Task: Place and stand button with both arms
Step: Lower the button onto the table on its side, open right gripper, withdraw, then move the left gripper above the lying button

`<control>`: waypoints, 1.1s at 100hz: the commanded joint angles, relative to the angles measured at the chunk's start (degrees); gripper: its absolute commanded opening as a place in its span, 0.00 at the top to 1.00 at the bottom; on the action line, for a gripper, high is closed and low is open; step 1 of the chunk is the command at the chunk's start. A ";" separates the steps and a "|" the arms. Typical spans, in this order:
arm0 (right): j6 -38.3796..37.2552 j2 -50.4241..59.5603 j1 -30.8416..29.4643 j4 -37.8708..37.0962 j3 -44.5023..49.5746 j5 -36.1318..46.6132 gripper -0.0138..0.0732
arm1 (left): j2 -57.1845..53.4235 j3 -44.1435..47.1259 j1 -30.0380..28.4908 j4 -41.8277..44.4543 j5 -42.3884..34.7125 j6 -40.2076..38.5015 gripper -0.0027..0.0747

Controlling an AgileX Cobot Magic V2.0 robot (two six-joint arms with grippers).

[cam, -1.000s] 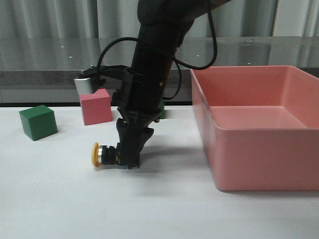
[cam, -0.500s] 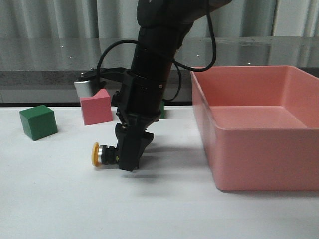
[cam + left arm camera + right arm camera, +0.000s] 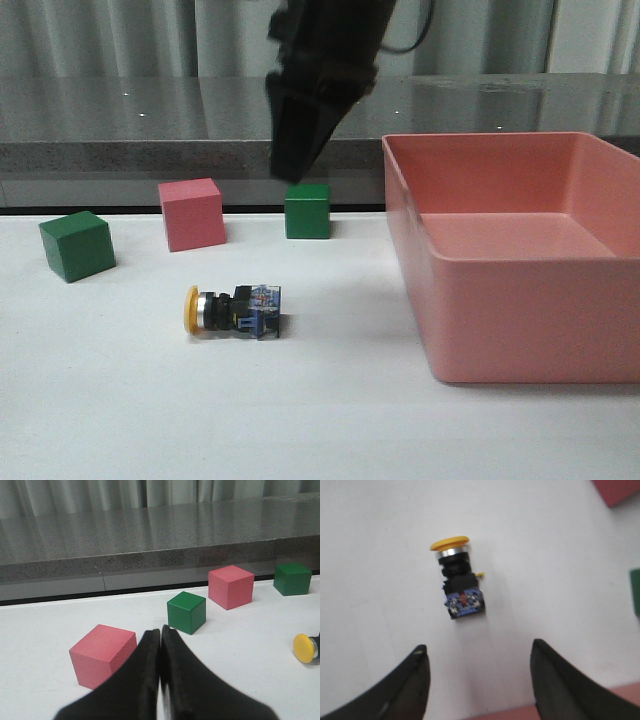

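The button (image 3: 232,311) lies on its side on the white table, yellow cap to the left and clear-blue base to the right. It also shows in the right wrist view (image 3: 458,580), and its yellow cap shows at the edge of the left wrist view (image 3: 304,647). My right gripper (image 3: 290,168) hangs well above the button and slightly behind it. In its own view the right gripper (image 3: 479,647) is open and empty. My left gripper (image 3: 161,629) is shut and empty, well above the table and apart from the button. It is out of the front view.
A large pink bin (image 3: 520,320) stands at the right. A green cube (image 3: 77,245), a pink cube (image 3: 192,213) and another green cube (image 3: 307,210) sit behind the button. Another pink cube (image 3: 102,655) lies close beside the left gripper.
My right gripper, which was down at the button's base, has let go and risen high above it. The button stays lying on its side in the same place.
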State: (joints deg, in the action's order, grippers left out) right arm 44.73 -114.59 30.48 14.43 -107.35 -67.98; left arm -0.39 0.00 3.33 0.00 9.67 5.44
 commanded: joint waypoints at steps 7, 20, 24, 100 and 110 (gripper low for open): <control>-6.58 10.51 -6.47 0.63 -1.74 -0.60 0.62 | -1.80 2.51 0.09 -0.46 -4.53 -0.40 0.99; -13.69 16.32 -13.18 0.63 -1.58 -0.38 0.79 | -1.80 2.51 0.09 -0.46 -4.53 -0.40 0.99; -15.05 17.68 -15.42 0.63 -1.47 -0.38 0.82 | -1.80 2.51 0.09 -0.46 -4.53 -0.40 0.99; -18.03 69.91 -33.65 0.74 67.94 54.14 0.91 | -1.80 2.51 0.09 -0.46 -4.53 -0.40 0.99; -18.03 76.43 -33.65 2.37 75.35 59.24 0.91 | -1.80 2.51 0.09 -0.46 -4.53 -0.40 0.99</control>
State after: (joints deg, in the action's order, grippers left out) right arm 26.92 -42.79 -2.72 14.86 -35.08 -18.26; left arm -0.39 0.00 3.33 0.00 9.67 5.44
